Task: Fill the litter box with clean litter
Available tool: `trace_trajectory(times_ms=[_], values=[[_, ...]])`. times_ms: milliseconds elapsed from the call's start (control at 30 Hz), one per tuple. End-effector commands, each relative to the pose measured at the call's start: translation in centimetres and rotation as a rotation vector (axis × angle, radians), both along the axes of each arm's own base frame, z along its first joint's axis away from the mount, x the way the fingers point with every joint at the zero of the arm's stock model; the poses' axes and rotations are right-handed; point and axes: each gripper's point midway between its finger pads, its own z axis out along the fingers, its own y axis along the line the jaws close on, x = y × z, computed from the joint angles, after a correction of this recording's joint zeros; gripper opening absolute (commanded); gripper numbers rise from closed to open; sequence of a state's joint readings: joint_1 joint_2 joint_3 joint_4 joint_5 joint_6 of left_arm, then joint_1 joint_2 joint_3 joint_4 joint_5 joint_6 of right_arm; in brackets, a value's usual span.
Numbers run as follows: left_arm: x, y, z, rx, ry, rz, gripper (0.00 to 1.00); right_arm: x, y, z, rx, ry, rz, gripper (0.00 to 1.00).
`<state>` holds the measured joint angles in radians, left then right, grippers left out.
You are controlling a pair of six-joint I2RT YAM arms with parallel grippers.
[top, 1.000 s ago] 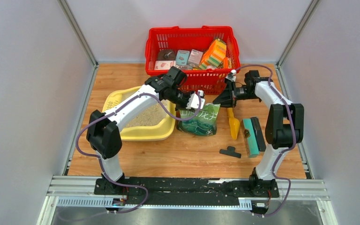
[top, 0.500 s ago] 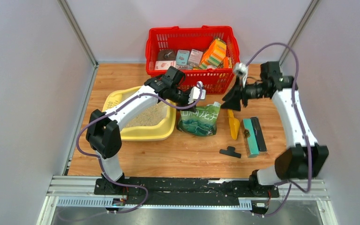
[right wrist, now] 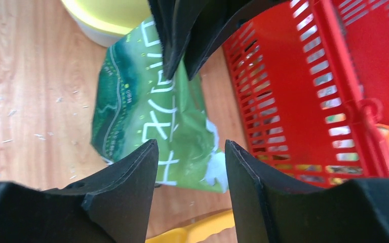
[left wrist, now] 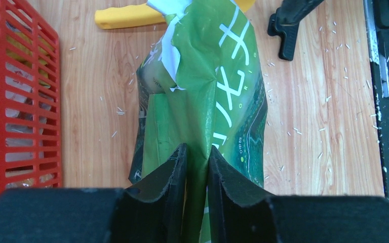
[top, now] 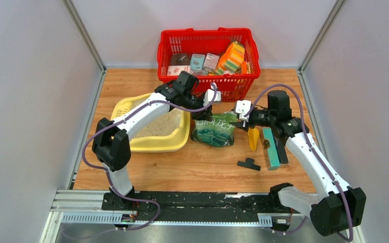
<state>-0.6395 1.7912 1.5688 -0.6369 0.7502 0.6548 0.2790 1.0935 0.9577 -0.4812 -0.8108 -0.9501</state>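
Observation:
The pale-yellow litter box (top: 155, 145) lies at the left and holds a layer of beige clean litter (top: 158, 127). A green bag with white characters (top: 215, 130) lies right of the box, its top torn open. My left gripper (top: 200, 112) is shut on the bag's upper left edge; in the left wrist view the gripper (left wrist: 197, 152) pinches a fold of the bag (left wrist: 212, 96). My right gripper (top: 239, 121) is open and empty beside the bag's torn right corner. In the right wrist view the gripper (right wrist: 191, 147) hovers over the bag (right wrist: 142, 116), with the left fingers (right wrist: 180, 30) above.
A red mesh basket (top: 168, 41) with boxes stands at the back. A yellow-orange scoop (top: 253, 137), a green and black box (top: 273, 147) and a black clip (top: 248, 163) lie right of the bag. Stray grains dot the wooden table (top: 202, 167).
My right gripper has turned and shifted a little beside the bag's torn right corner. My left gripper has kept its hold on the bag, almost still.

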Motion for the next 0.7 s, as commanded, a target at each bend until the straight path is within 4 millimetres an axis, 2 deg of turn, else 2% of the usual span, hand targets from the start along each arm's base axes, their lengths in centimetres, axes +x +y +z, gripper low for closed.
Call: trace_trajectory(times_ms=[0, 100, 133, 167, 233, 267, 300, 400, 433, 500, 667], values=[[0.8, 0.3, 1.6, -0.039, 0.013, 0.075, 0.33, 2.2, 1.0, 1.7, -0.015, -0.187, 0.036, 0.57], [1.2, 0.2, 1.9, -0.063, 0.035, 0.089, 0.31, 2.7, 1.1, 1.0, -0.012, -0.136, 0.023, 0.59], [1.3, 0.2, 1.9, -0.066, 0.044, 0.093, 0.29, 3.2, 1.2, 1.5, -0.001, -0.120, 0.000, 0.60], [1.3, 0.3, 2.1, -0.071, 0.047, 0.095, 0.28, 3.9, 1.1, 1.0, 0.006, -0.067, -0.033, 0.60], [1.1, 0.4, 2.0, -0.069, 0.059, 0.099, 0.26, 4.5, 0.7, 1.7, 0.097, 0.107, -0.145, 0.61], [1.1, 0.5, 2.2, -0.073, 0.057, 0.101, 0.26, 5.5, -0.2, 3.1, 0.147, 0.144, -0.197, 0.61], [1.1, 0.6, 2.2, -0.074, 0.057, 0.104, 0.26, 5.5, -0.3, 3.1, 0.220, 0.289, -0.254, 0.61], [1.1, 0.9, 2.7, -0.082, 0.058, 0.132, 0.26, 6.0, -1.6, 4.4, 0.340, 0.463, -0.361, 0.62], [0.9, 1.0, 2.3, -0.078, 0.087, 0.155, 0.26, 5.5, -1.5, 4.8, 0.399, 0.570, -0.393, 0.63], [1.0, 1.0, 2.8, -0.100, 0.087, 0.175, 0.26, 5.3, -1.9, 5.0, 0.445, 0.656, -0.432, 0.63], [1.1, 1.0, 2.7, -0.124, 0.138, 0.248, 0.25, 2.9, -0.6, 3.2, 0.490, 1.017, -0.420, 0.66]])
